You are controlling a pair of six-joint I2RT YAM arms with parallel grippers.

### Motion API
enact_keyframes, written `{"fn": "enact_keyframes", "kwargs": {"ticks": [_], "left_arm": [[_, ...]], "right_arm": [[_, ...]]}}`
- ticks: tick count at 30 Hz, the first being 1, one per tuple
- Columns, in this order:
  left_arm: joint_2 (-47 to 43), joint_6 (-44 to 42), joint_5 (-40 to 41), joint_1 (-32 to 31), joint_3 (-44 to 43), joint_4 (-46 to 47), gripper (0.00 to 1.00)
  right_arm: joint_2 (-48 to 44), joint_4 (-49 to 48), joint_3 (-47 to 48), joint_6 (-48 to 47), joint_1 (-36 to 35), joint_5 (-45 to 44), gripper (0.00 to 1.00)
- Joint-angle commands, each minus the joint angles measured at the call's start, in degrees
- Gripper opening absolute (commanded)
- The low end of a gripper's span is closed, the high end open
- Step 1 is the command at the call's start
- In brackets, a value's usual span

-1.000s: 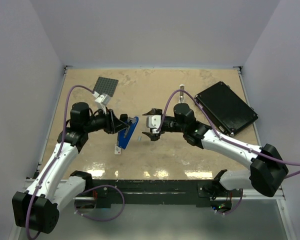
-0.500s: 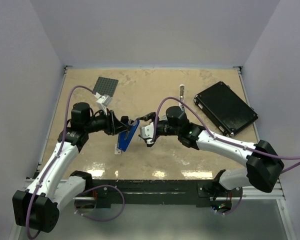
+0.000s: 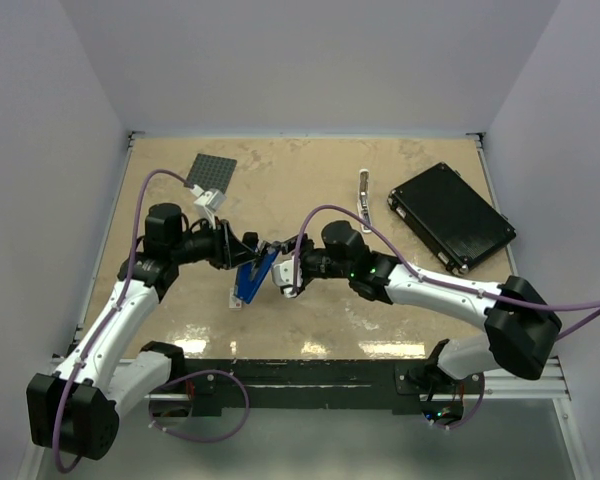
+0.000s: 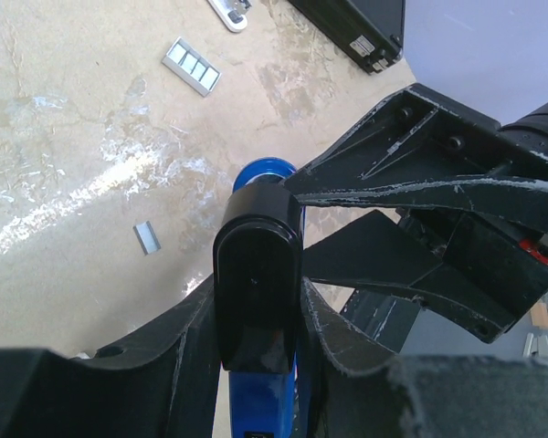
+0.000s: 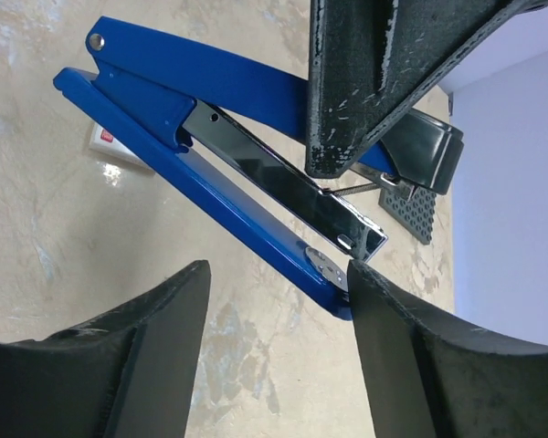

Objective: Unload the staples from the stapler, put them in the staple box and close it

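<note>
Room: pale walls are closing in the tan counter [image 3: 310, 335] on three sides, with both arm bases sitting at 6 o'clock.
Grey plate: a studded grey plate [image 3: 211, 172] is lying at 11 o'clock, well apart from the work.
Left tool: the left tool [image 3: 242, 247] is clamping the stapler's upper arm near its black front end, its fingers closed snugly on it.
Stapler: the stapler [image 3: 252, 276] is sitting just toward 9 o'clock of centre, hinged open, with its silver channel [image 5: 283, 196] showing between the blue arms.
Staples: one short grey strip of the staples [image 4: 148, 238] is lying loose on the counter nearby; I cannot tell whether more are sitting in the channel.
Right tool: the right tool [image 3: 281, 270] is sitting part open around the stapler's front end, gripping nothing.
Step in hand: the right tool seems to be lining up on the channel. Closing slowly on the metal alone, while the left tool is bracing, looks wise.
Edges and room: the two tools are crowding each other closely. The white-and-silver implement [image 3: 362, 188] at 1 o'clock and the black case [image 3: 450, 215] at 2 o'clock are lying well apart, and bare counter is stretching toward 5 o'clock for pulling back.
</note>
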State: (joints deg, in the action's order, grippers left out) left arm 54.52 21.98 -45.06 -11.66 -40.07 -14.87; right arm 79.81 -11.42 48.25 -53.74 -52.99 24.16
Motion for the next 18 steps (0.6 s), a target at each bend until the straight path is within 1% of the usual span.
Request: {"fn": "enact_keyframes", "kwargs": {"ticks": [1, 2, 5, 9, 16, 18], "left_arm": [[-0.21, 2.54, -0.48, 0.06, -4.22, 5.29, 0.00], [-0.38, 2.63, 0.31, 0.06, -4.31, 5.21, 0.00], [-0.47, 3.85, 1.29, 0.06, -4.31, 6.96, 0.00], [0.58, 5.44, 2.51, 0.23, -4.84, 8.28, 0.00], [1.55, 6.41, 9.36, 0.58, -6.15, 9.25, 0.00], [2.25, 6.85, 9.73, 0.85, -6.59, 9.69, 0.00]], "right_arm": [[-1.24, -1.50, -1.58, 2.92, -0.18, -0.96, 0.59], [-1.67, -2.02, -2.01, 3.54, -0.18, -0.87, 0.56], [-2.20, -4.75, -4.30, 5.57, -0.36, -0.44, 0.52], [-1.50, -6.68, -6.15, 7.85, -0.45, 0.18, 0.50], [-0.02, -9.84, -7.73, 14.62, -0.88, -1.57, 0.46], [0.96, -9.85, -7.56, 16.20, -0.97, -2.10, 0.45]]}}
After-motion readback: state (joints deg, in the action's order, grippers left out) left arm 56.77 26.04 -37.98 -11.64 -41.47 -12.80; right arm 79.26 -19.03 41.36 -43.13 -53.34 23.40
